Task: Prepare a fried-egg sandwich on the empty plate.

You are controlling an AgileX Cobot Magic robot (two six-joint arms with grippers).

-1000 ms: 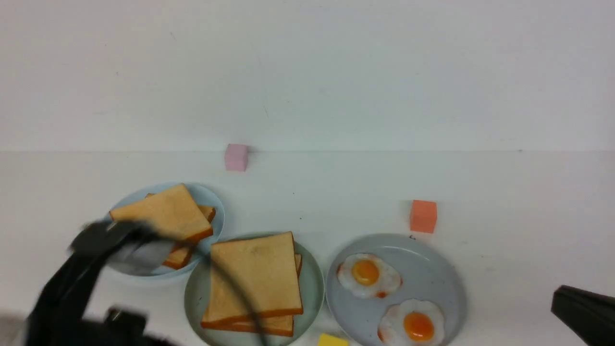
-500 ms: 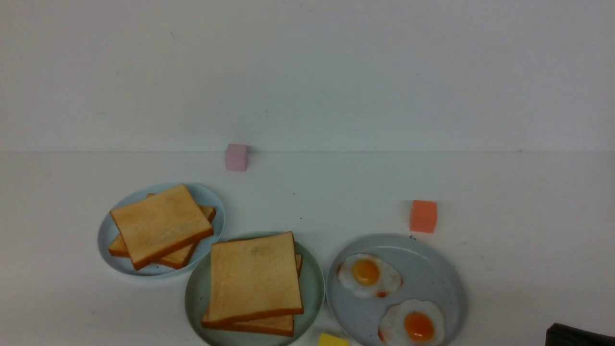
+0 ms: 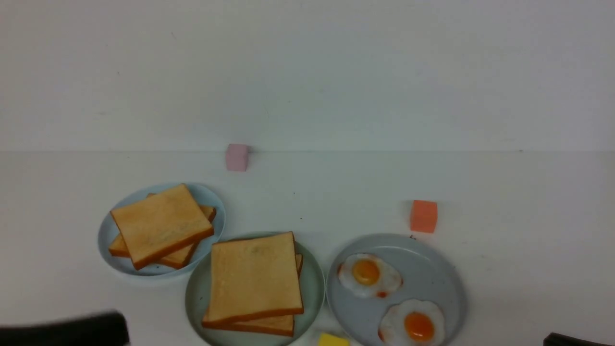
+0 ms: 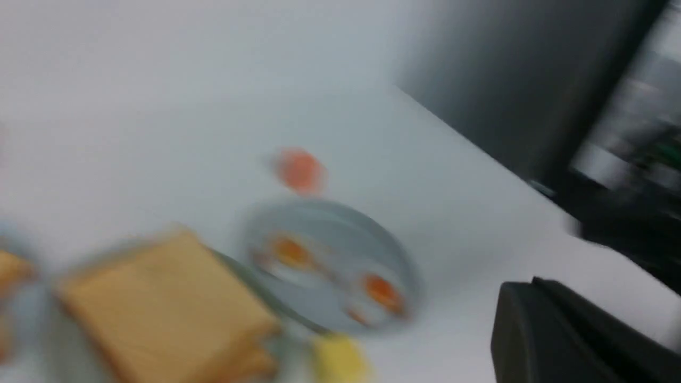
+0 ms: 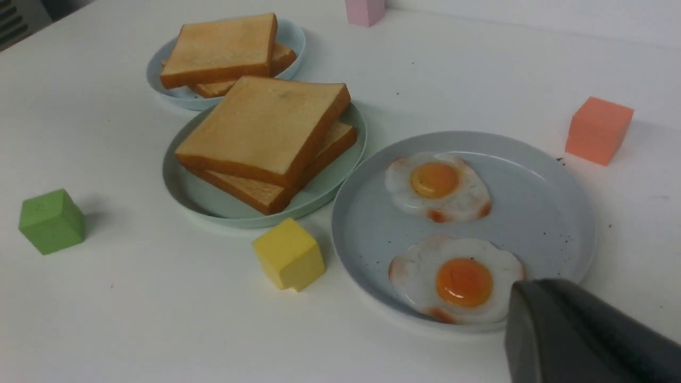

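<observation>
Smooth, matt glaze is seen on the mint-green plate [image 5: 340,183]; beside it, the toast stack [image 5: 266,135] appears finely porous.

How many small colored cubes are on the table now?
4. The pink cube is at the table's far edge, the orange cube beyond the egg plate, the yellow cube by the mint-green plate, the green cube nearest the robot's left. Others may lie out of view.

white table [image 3: 528,192]: mint plate [image 3: 314,288], two grey-blue plates [image 3: 444,283] [image 3: 211,199], plus pink cube [image 3: 237,157], orange cube [image 3: 423,216], yellow cube [image 5: 289,254], green cube [image 5: 51,221].
</observation>
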